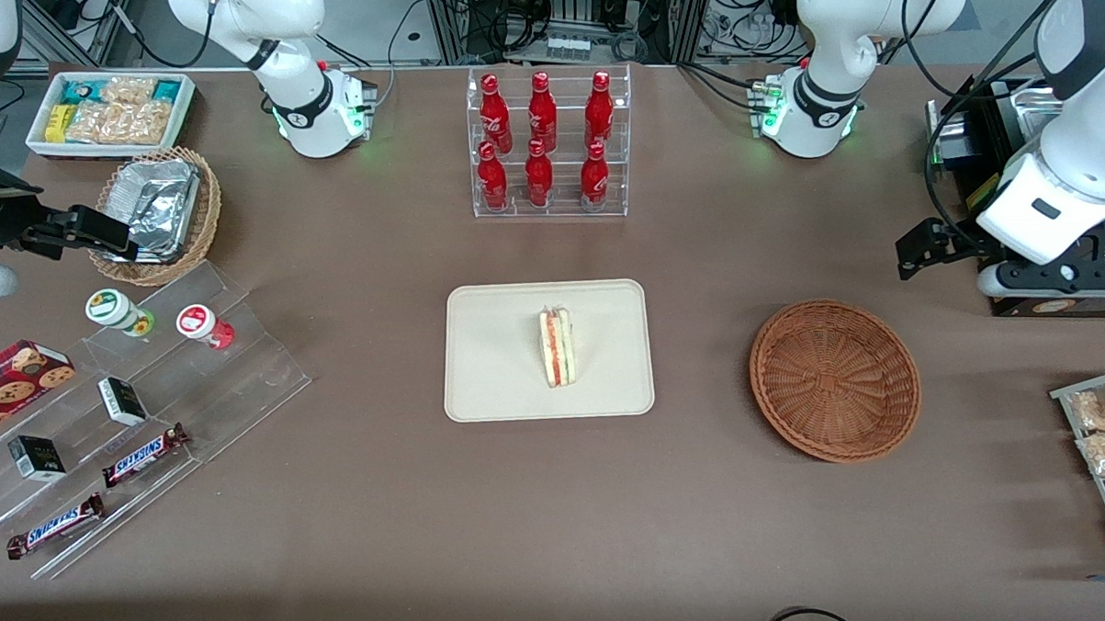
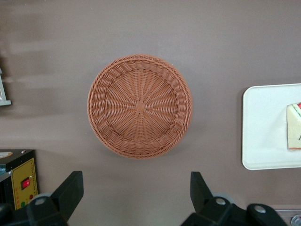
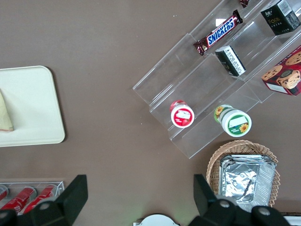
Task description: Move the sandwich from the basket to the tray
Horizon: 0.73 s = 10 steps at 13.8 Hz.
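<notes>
The sandwich, a pale wedge with red and green layers, lies near the middle of the cream tray. The left wrist view catches one edge of the sandwich and the end of the tray. The reddish-brown wicker basket sits beside the tray toward the working arm's end, and nothing lies in the basket. My left gripper hangs high over the table, farther from the front camera than the basket. The gripper is open, with only bare table between its fingers.
A clear rack of red bottles stands farther back than the tray. A black box with a red switch and a wire rack of snack bags sit at the working arm's end. Clear display steps and a tan basket lie toward the parked arm's end.
</notes>
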Each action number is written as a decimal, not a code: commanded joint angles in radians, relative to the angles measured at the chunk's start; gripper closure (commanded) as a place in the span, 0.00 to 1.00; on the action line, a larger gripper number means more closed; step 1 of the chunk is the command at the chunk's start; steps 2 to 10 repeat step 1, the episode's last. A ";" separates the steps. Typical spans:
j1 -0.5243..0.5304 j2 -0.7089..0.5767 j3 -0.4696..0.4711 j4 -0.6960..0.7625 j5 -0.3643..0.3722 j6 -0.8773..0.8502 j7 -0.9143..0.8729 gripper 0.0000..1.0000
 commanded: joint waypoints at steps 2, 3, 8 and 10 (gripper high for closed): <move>0.015 0.057 -0.006 0.070 0.004 -0.015 0.012 0.00; 0.015 0.057 -0.006 0.070 0.004 -0.015 0.012 0.00; 0.015 0.057 -0.006 0.070 0.004 -0.015 0.012 0.00; 0.015 0.057 -0.006 0.070 0.004 -0.015 0.012 0.00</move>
